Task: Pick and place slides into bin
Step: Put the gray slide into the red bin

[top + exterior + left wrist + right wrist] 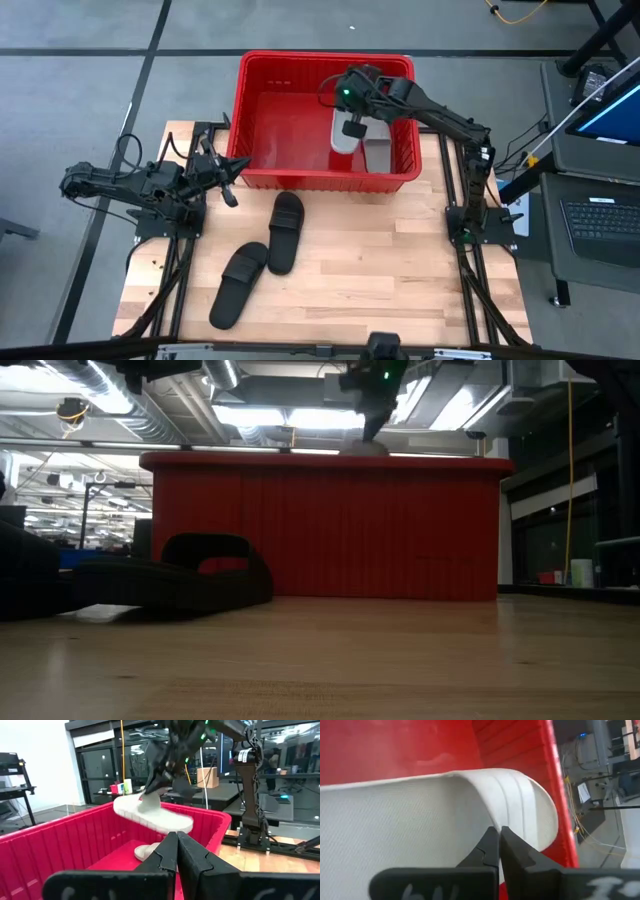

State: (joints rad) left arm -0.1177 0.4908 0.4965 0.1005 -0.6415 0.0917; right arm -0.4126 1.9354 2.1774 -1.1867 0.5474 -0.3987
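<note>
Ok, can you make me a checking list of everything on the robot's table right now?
Surface: pale wooden tabletop, bare at the front.
Job's things: two matte black slide sandals lie on the wood, in front of the big red plastic crate. One light grey slide sandal hangs over the crate; another grey sandal rests on the crate's floor.
Clutter: nothing seen.
Tools: right tool shut on the hanging grey sandal's strap; left tool shut, holding nothing, by the crate's left front corner.
Cables: yellow cable on the floor behind the table.
Surroundings: laptop on a stand to the right.
</note>
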